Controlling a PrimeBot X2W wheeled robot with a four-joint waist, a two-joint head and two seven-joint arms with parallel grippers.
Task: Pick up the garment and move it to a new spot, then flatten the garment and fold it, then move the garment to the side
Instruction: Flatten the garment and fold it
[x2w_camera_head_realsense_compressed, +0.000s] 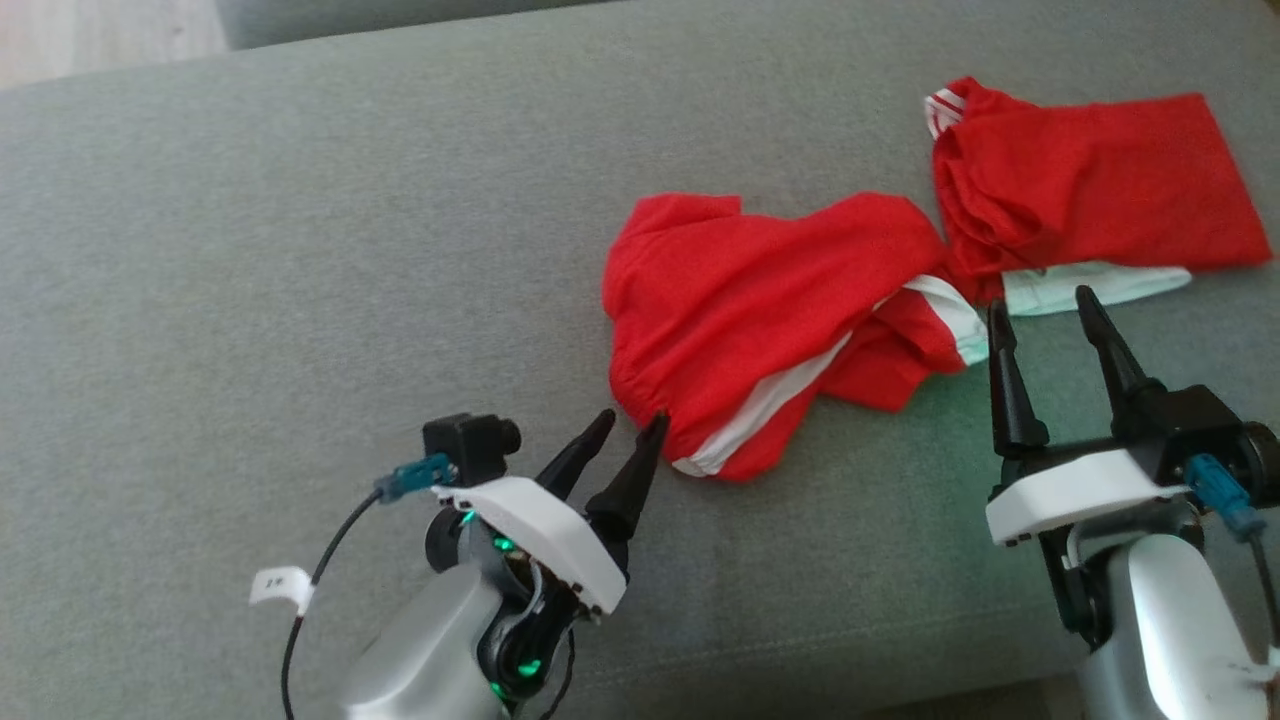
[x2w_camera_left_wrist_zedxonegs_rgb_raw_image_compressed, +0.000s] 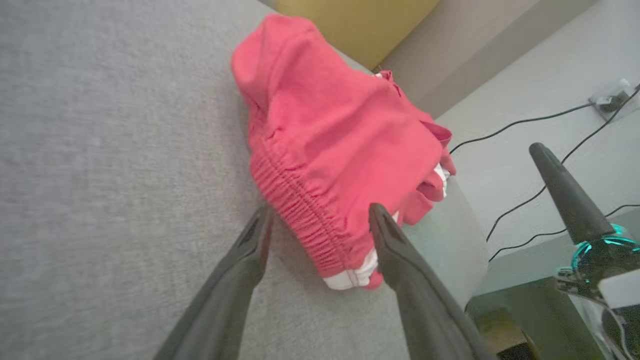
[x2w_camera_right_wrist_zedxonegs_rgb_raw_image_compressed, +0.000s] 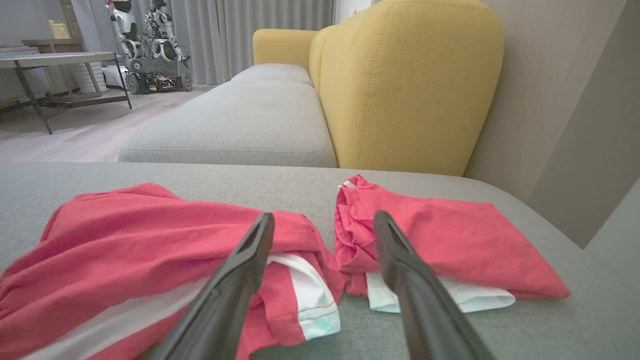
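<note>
Spread wide — left end effector (x2w_camera_head_realsense_compressed: 634, 418) tilted, right end effector (x2w_camera_head_realsense_compressed: 1040, 300) tilted too

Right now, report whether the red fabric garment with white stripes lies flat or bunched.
Bunched. The red fabric garment with white stripes lies crumpled and twisted on the grey cushion, its layers overlapping.

the garment (x2w_camera_head_realsense_compressed: 760, 300) is red with white stripes, the cushion (x2w_camera_head_realsense_compressed: 300, 250) grey, the sofa back (x2w_camera_right_wrist_zedxonegs_rgb_raw_image_compressed: 410, 85) yellow, the fingers (x2w_camera_head_realsense_compressed: 1005, 380) black.

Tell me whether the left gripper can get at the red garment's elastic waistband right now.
Probably yes. The left gripper is open, and its fingers appear to stand either side of the gathered waistband on the grey cushion, with nothing in between.
</note>
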